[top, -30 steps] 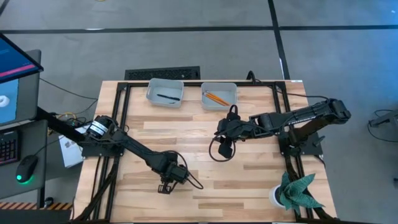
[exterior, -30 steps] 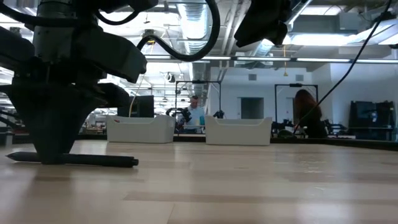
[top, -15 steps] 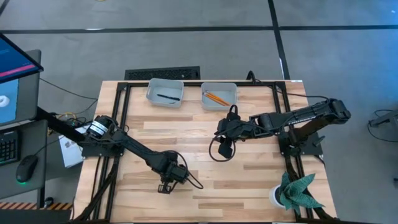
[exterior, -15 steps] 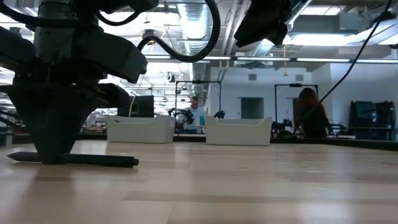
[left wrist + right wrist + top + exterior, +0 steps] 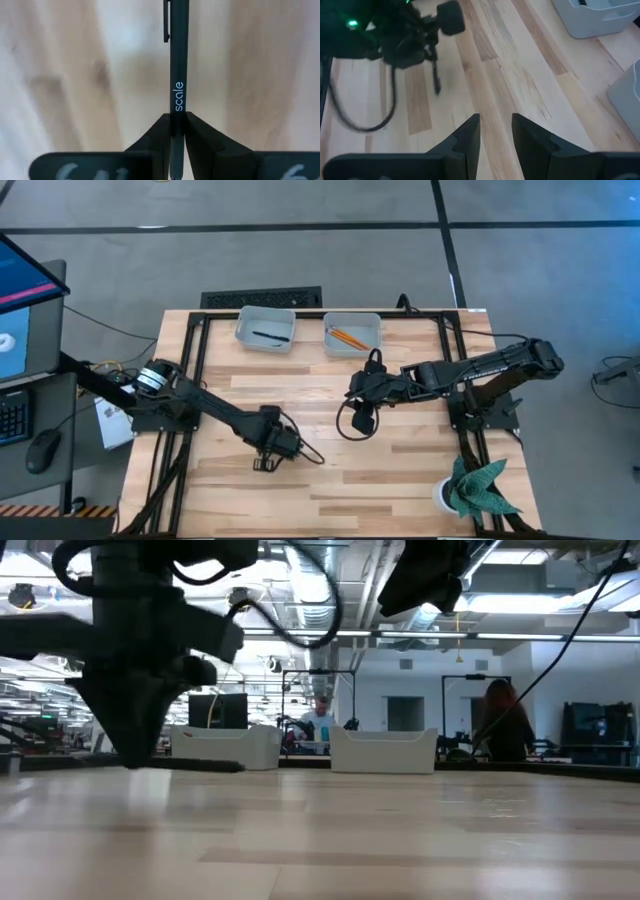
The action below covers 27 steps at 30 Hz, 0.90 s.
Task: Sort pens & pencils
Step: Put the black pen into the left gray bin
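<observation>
My left gripper is over the near-middle of the table, shut on a black pen printed "scale"; the low view shows that pen level above the wood. Another black pen lies in the left grey bin at the far edge. Orange pencils lie in the right grey bin. My right gripper hangs open above the table's middle, holding nothing. No further pen shows. My left gripper pinches the pen's barrel between its two fingers, just below the "scale" print and some way from the clip. The fingers point down from above and lie across the pen. The pen is level and lifted clear of the table.
Bare wood lies between the grippers and the two bins. A potted plant stands at the near right corner. My right arm's loose cable hangs by its gripper. People show in the room beyond the table.
My left gripper has risen and moved a little toward the far edge, staying shut on the pen. The pen, which lay on the table under the fingers, is now lifted clear and still level.
</observation>
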Motion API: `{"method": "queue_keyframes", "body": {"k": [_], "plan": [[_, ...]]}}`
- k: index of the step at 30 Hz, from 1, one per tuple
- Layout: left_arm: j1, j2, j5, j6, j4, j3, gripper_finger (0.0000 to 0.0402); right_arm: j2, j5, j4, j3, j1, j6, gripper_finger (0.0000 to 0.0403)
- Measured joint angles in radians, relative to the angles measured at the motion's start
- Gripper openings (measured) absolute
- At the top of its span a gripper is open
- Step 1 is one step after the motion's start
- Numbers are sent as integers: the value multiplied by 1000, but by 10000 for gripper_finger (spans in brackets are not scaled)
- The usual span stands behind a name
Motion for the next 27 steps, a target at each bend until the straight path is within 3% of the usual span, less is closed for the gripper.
{"method": "queue_keyframes", "body": {"k": [11,20,27], "plan": [[141,-119,-42,27,-111,1,36,0,0,0,0,0,-36,134],[278,-329,-101,91,-150,3,36,0,2,0,0,-2,-55,134],[446,-458,-113,202,-146,4,36,0,2,10,0,-22,-71,133]]}}
